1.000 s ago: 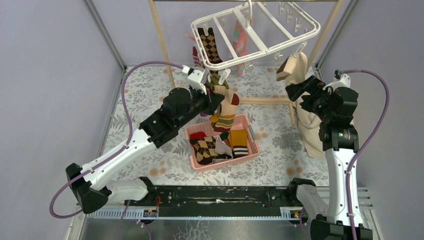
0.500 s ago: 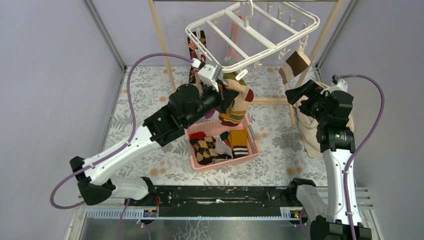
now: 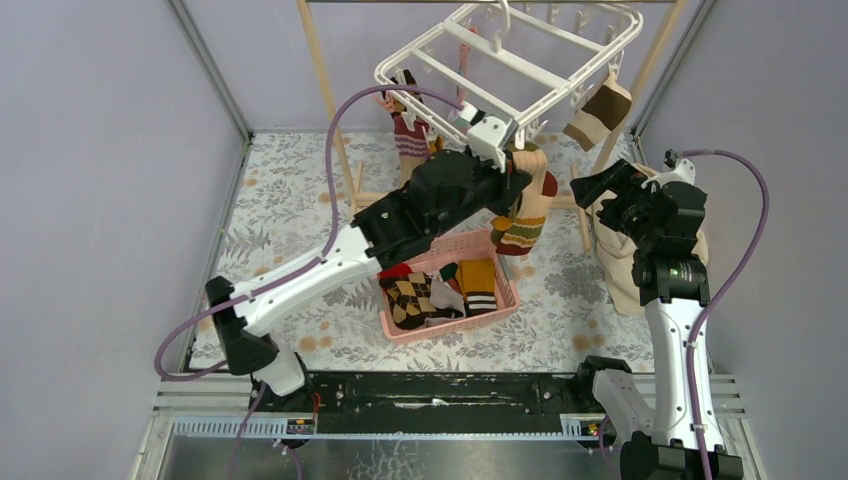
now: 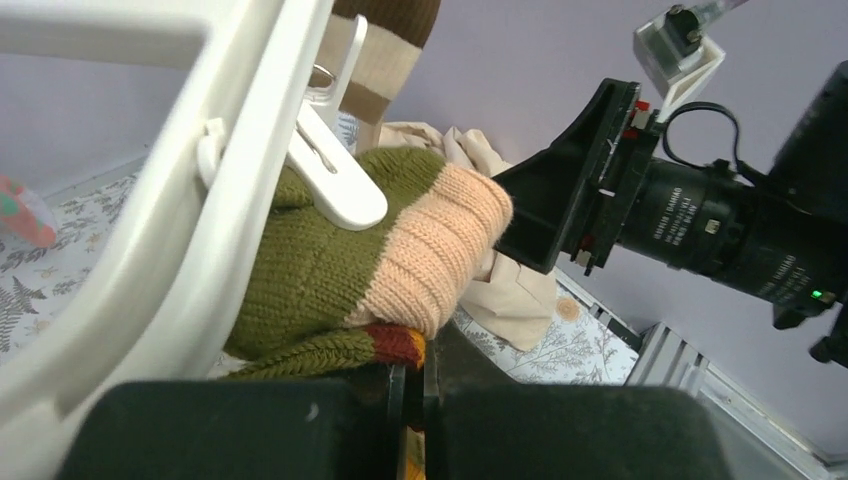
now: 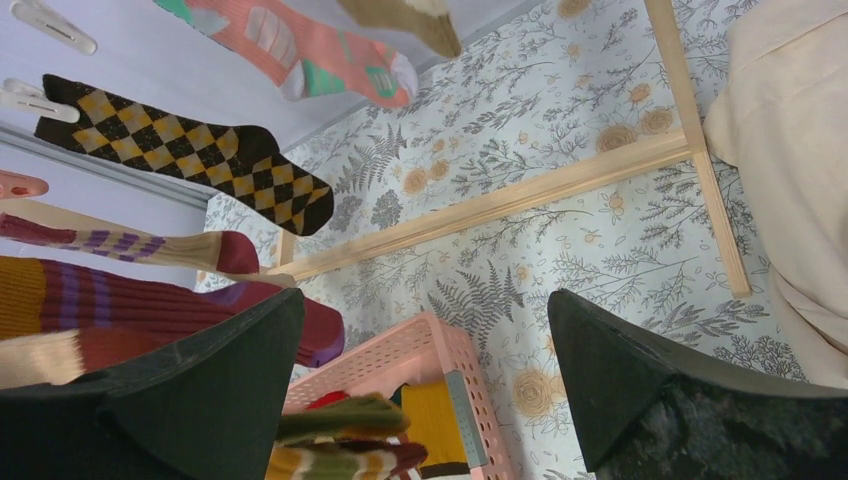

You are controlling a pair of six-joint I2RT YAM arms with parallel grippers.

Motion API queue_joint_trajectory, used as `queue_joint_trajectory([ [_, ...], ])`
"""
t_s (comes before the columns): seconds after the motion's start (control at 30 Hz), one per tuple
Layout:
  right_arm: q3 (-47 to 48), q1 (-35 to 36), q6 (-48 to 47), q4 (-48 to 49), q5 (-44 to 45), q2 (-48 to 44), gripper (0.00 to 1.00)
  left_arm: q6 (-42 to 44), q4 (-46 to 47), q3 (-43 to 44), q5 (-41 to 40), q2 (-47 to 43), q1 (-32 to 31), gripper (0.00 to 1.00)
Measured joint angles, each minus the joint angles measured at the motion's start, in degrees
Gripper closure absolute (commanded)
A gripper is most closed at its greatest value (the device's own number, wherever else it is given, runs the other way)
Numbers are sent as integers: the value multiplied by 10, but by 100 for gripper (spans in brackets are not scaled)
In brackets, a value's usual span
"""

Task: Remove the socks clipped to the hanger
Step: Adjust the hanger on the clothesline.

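Left end effector (image 4: 415,378) pinched shut on the green-tan-red ribbed knit sock (image 4: 400,250), upper centre of the top view. White plastic clip (image 4: 335,185) appears to bite the green part. Hanger (image 3: 510,70) hangs tilted. Risk: a pull drags the light rack instead of popping the clip, so it may swing or jump its hook. Stretchy knit could slip the pinch. Right end effector (image 5: 425,370) wide, empty. Pink perforated basket (image 3: 452,326) sits below.

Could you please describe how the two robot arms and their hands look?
The left arm and right arm have white links and black joint housings, each trailing a purple cable. The left hand and right hand have black fingers.
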Motion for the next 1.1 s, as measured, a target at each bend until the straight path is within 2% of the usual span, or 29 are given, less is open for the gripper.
queue_joint_trajectory([
  [0.57,-3,0,0,0,-10,-11,0,17,-75,222,-30,187,-3,94],
  [0.67,-3,0,0,0,-21,-13,3,17,-92,259,-37,215,-3,93],
  [0.87,-5,0,9,0,-67,-37,7,17,-104,275,-38,233,2,91],
  [1.0,-7,7,17,0,-98,-54,9,17,-113,293,-38,243,6,81],
  [1.07,-7,10,21,0,-112,-56,10,17,-115,295,-37,243,6,73],
  [1.1,-9,11,24,3,-120,-56,10,17,-116,295,-37,243,5,65],
])
